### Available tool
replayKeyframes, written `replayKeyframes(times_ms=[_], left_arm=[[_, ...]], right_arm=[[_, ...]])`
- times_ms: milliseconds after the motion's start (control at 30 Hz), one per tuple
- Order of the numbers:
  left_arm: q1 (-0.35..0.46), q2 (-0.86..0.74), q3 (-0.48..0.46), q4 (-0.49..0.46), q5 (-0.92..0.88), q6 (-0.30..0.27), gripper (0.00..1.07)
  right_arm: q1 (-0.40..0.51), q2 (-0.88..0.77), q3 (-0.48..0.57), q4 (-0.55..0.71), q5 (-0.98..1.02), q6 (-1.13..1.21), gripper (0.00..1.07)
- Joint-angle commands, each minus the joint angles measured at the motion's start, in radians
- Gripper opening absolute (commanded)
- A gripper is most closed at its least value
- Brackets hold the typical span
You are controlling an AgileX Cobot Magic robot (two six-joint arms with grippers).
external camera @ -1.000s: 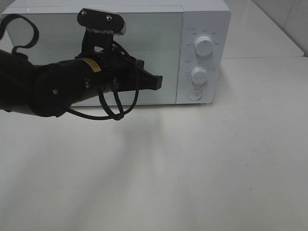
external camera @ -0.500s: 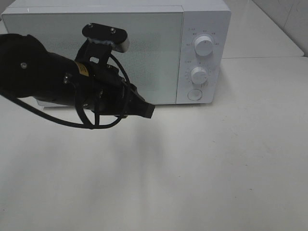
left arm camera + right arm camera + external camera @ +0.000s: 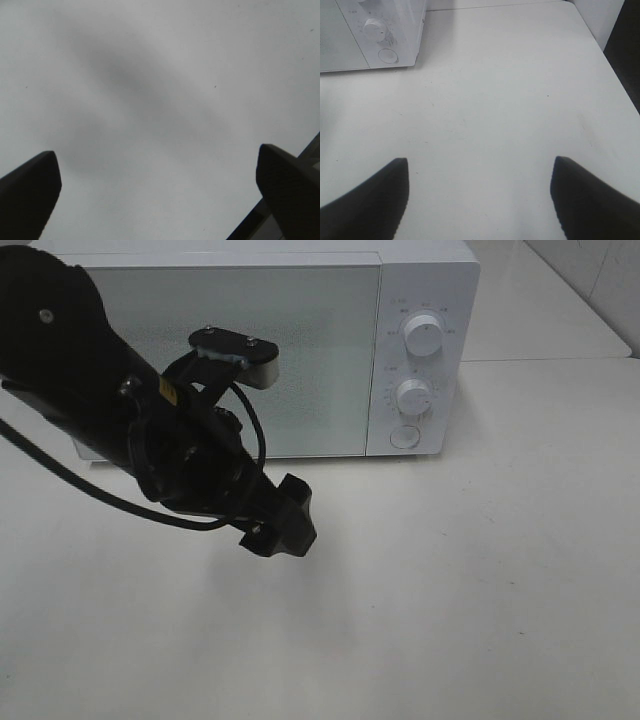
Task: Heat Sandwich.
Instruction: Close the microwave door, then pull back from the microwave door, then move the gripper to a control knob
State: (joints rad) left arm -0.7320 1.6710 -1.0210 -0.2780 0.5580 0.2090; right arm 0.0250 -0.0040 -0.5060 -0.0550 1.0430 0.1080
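- Step in hand, as judged: the setting stage. The white box-shaped microwave oven (image 3: 430, 270) stands at the back of the pale, smooth counter (image 3: 480, 590) with its frosted glass door (image 3: 320, 340) shut flat against the body.
- Left pincer (image 3: 285, 525): black, carried on the black left arm, poised above the counter just in front of the door. In the left wrist view the left pincer (image 3: 160, 190) has its two dark fingertips spread wide, with only bare counter between them. It grips nothing.
- Right pincer (image 3: 480, 195): fingertips spread wide over bare counter, well apart from the oven. It grips nothing.
- Sandwich: not visible in any view. No bread lies on the counter, and the frosted door does not reveal the cavity. It may be inside, but that cannot be confirmed, so its appearance cannot be described.
- Next move, as judged: one pincer must reach the control panel to the right of the door, carrying the white upper dial (image 3: 424, 335), the white lower dial (image 3: 413, 396) and the round button (image 3: 404, 436) beneath them. Turning a dial calls for a narrowed, centred grip on the knob.
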Motion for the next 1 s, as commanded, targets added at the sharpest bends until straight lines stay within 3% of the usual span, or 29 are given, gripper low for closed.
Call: replayKeyframes(times_ms=[33, 167, 500, 667, 900, 1000], left_arm=[[0.021, -0.007, -0.018, 0.055, 0.119, -0.004, 1.02], [0.078, -0.007, -0.019, 0.05, 0.286, -0.004, 1.02], [0.231, -0.036, -0.018, 0.027, 0.43, -0.005, 1.02], [0.321, -0.132, -0.018, 0.039, 0.463, -0.03, 1.02], [0.531, -0.301, -0.017, 0.058, 0.515, -0.062, 1.02], [0.569, -0.339, -0.017, 0.063, 0.522, -0.074, 1.02]], right_arm=[[-0.003, -0.027, 0.001, -0.002, -0.004, 0.003, 0.75], [-0.003, -0.027, 0.001, -0.002, -0.004, 0.003, 0.75], [-0.003, -0.027, 0.001, -0.002, -0.004, 0.003, 0.75], [-0.003, -0.027, 0.001, -0.002, -0.004, 0.003, 0.75], [-0.003, -0.027, 0.001, -0.002, -0.004, 0.003, 0.75], [-0.003, -0.027, 0.001, -0.002, -0.004, 0.003, 0.75]])
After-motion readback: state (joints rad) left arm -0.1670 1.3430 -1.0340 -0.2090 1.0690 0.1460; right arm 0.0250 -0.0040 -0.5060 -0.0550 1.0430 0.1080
